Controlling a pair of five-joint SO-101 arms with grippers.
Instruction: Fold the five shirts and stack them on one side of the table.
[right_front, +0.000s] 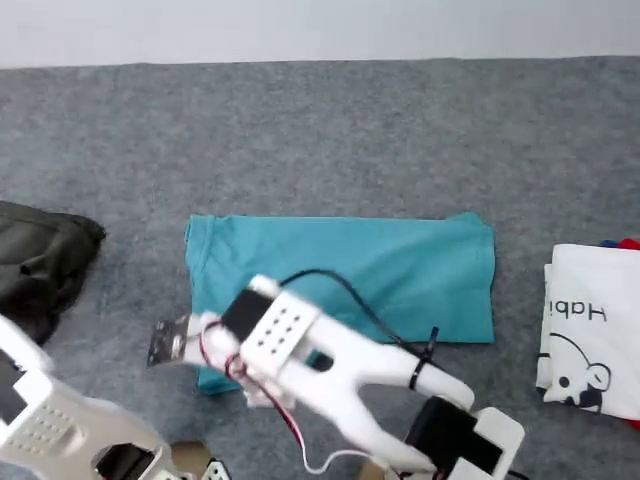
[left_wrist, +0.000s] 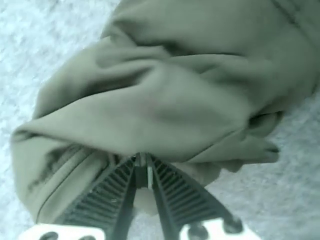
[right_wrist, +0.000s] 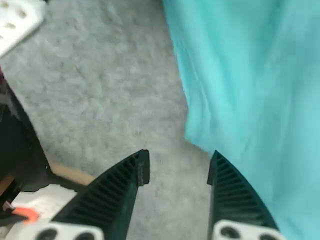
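At the far left the olive shirt (right_front: 45, 255) lies crumpled on the grey counter (right_front: 300, 130), not yet folded. My left tool (left_wrist: 143, 162) has its jaws together with the tips above that shirt's lower fold. I can't tell whether any cloth is caught between them. The left arm (right_front: 50, 425) sits low at the near left corner.

Further right, the right arm reaches across from its base at the near edge, stretched long and low. It puts the right tool (right_front: 168, 340) at the near left corner of the teal shirt (right_front: 400, 265). The jaws stand apart over bare counter just beside the teal edge, holding nothing.

I judge the teal shirt is the one in hand: it lies as a flat band mid-counter, partly folded. The next move calls for sliding one finger under that corner, pinching both layers cleanly, then carrying it over without dragging the rest askew.

At the far right the white shirt (right_front: 595, 330) rests folded, with slivers of red and blue beneath it.
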